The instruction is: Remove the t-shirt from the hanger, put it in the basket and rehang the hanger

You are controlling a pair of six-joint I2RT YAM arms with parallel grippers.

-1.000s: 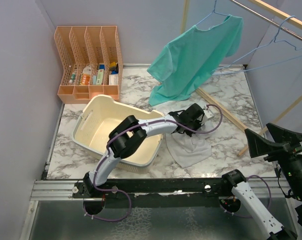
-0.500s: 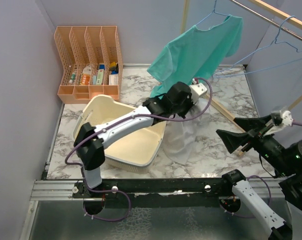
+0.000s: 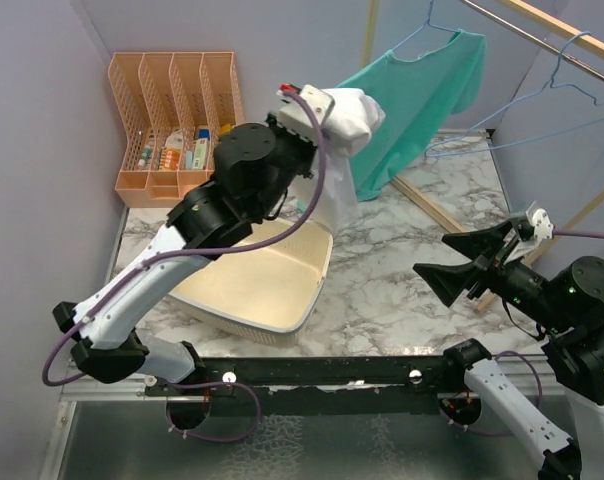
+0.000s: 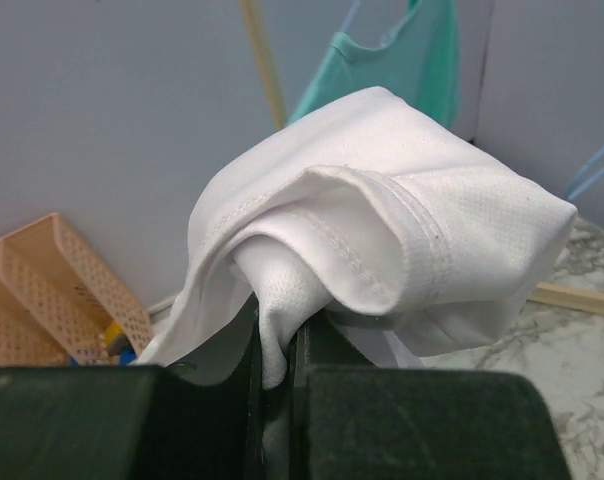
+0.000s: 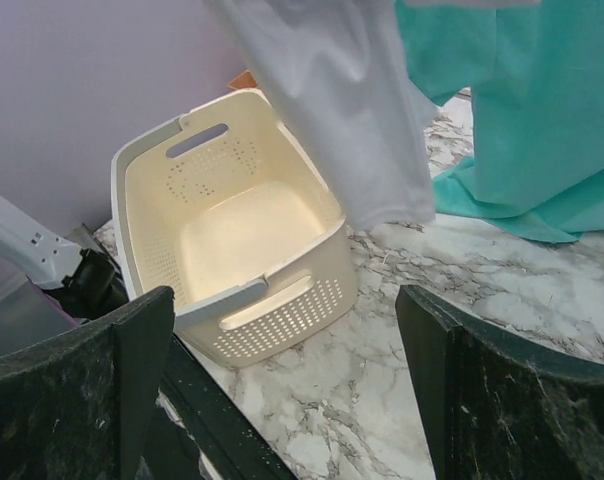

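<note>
Left hand (image 3: 317, 105) pinches white t-shirt (image 3: 350, 118) by thin fold; slip risks landing outside basket (image 3: 282, 312), 2 o'clock. Right hand (image 3: 452, 258) wide.

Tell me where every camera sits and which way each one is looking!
Top external: high above and behind the arms, looking down at the table; both arms, the left hand and the right hand show.
Left wrist: on the raised left arm, looking along its dark fingers at the white shirt pinched between them.
Right wrist: on the right arm, looking between its open fingers toward the basket.
Shared: all three show the white shirt and the green t-shirt; top and right wrist also show the basket.
</note>
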